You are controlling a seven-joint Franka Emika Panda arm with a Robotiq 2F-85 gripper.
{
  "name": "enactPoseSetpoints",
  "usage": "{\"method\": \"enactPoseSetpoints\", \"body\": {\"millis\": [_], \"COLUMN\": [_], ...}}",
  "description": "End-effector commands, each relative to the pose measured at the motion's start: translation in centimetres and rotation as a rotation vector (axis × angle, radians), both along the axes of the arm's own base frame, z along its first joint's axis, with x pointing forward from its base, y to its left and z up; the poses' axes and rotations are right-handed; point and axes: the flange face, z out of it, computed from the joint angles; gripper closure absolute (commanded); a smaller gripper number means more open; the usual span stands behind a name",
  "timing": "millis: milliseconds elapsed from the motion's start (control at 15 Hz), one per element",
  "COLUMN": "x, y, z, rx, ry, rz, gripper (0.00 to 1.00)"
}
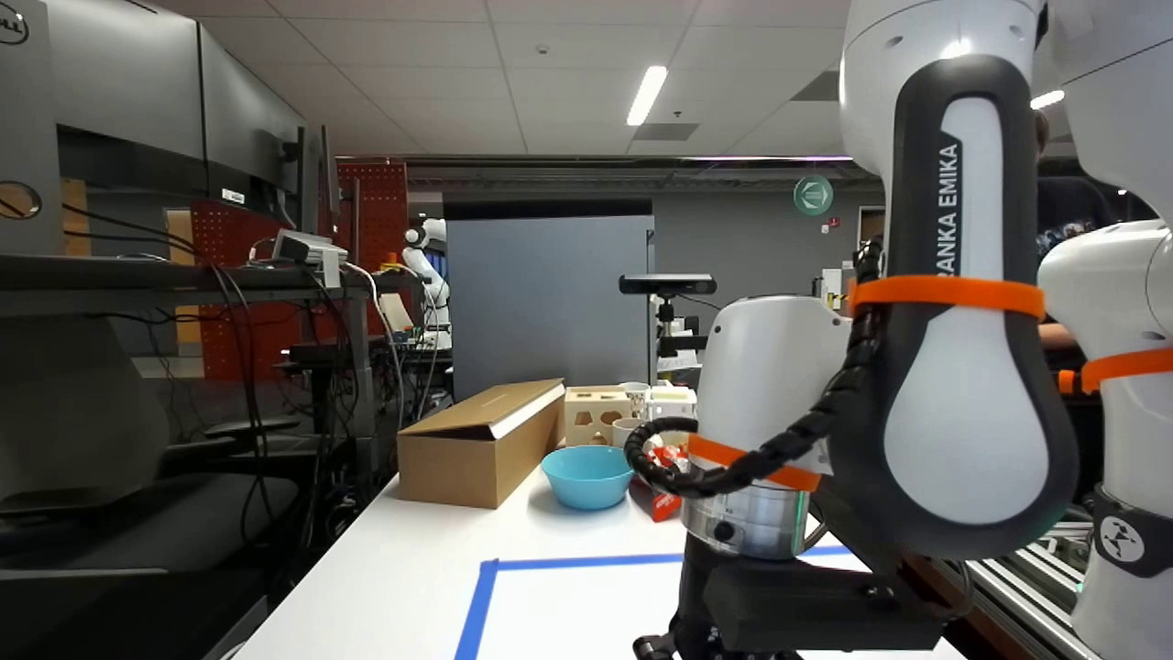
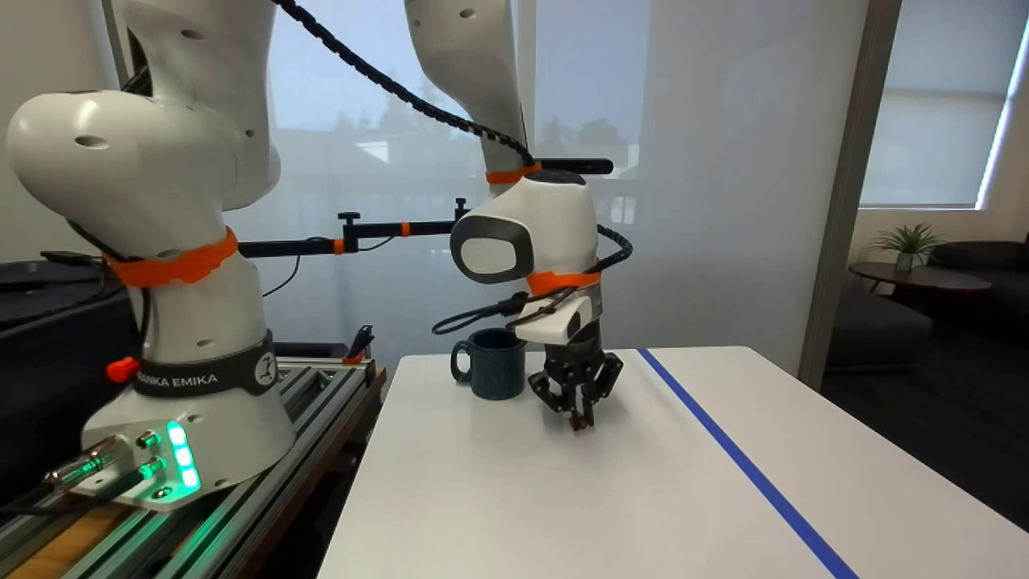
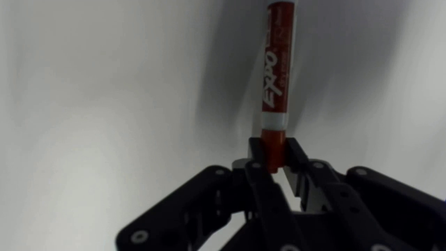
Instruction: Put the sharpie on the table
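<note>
The sharpie is a red and white Expo marker (image 3: 278, 66). In the wrist view it runs from the top edge down to the fingertips. My gripper (image 3: 274, 153) is shut on its red cap end, with a finger on each side. In an exterior view the gripper (image 2: 580, 406) points down low over the table (image 2: 498, 490), and a small red end of the marker (image 2: 580, 422) shows between the fingertips. I cannot tell whether the marker touches the table. In an exterior view the gripper (image 1: 715, 642) is cut off by the bottom edge.
A dark mug (image 2: 497, 366) stands close beside the gripper. Blue tape (image 2: 739, 458) crosses the table. A light blue bowl (image 1: 587, 478), a cardboard box (image 1: 458, 463), wooden and white boxes (image 1: 594, 412) and a red object (image 1: 662, 504) stand at one end.
</note>
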Motion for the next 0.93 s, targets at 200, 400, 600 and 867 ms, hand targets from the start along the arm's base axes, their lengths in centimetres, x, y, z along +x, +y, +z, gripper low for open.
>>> {"method": "enactPoseSetpoints", "body": {"millis": [200,400,600,867], "x": [0.9,0.8,0.6,0.6], "y": [-0.9,-0.3,0.2,0.7], "z": [-0.8,0.2,1.1,2.6], "rx": [-0.065,-0.077,-0.095,-0.132], "ry": [-0.054,-0.067,-0.086,-0.117], "rz": [-0.006,-0.004,-0.002,-0.014], "gripper": [0.42,0.19,0.02,0.00]}}
